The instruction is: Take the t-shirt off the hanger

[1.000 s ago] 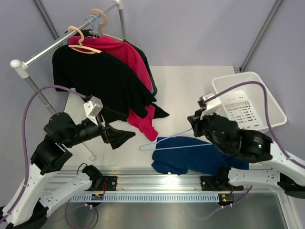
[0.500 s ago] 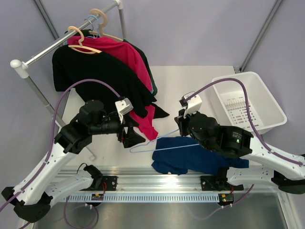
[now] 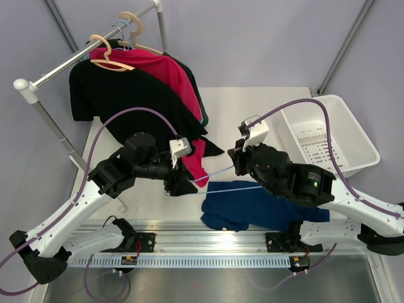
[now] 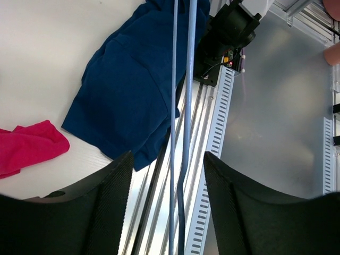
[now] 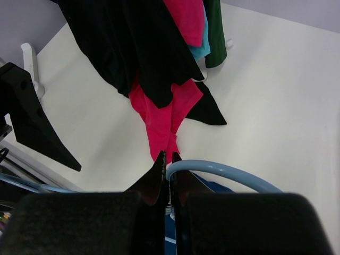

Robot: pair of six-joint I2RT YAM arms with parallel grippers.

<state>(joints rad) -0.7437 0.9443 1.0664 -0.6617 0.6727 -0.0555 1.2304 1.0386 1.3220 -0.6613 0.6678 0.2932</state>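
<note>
The dark blue t-shirt (image 3: 252, 211) lies crumpled on the table near the front edge, seen also in the left wrist view (image 4: 133, 90). A thin light-blue hanger (image 3: 233, 187) hangs in the air above it, free of the cloth. My right gripper (image 5: 169, 156) is shut on the hanger's curved hook (image 5: 223, 171); from above it sits at the hanger's right end (image 3: 238, 161). My left gripper (image 3: 183, 186) is at the hanger's left end. Its jaws are open on either side of the two hanger wires (image 4: 188, 106) without touching them (image 4: 167, 156).
A clothes rack (image 3: 63, 66) at the back left carries black (image 3: 126, 101) and red (image 3: 170, 76) garments on wooden hangers; their hems hang close behind the left gripper. A white basket (image 3: 353, 126) stands at the right. A metal rail (image 3: 208, 243) runs along the near edge.
My left arm swung in from the left to the hanger's end, and its jaws narrowed around the wires. The right gripper shifted slightly left, holding the hanger.
</note>
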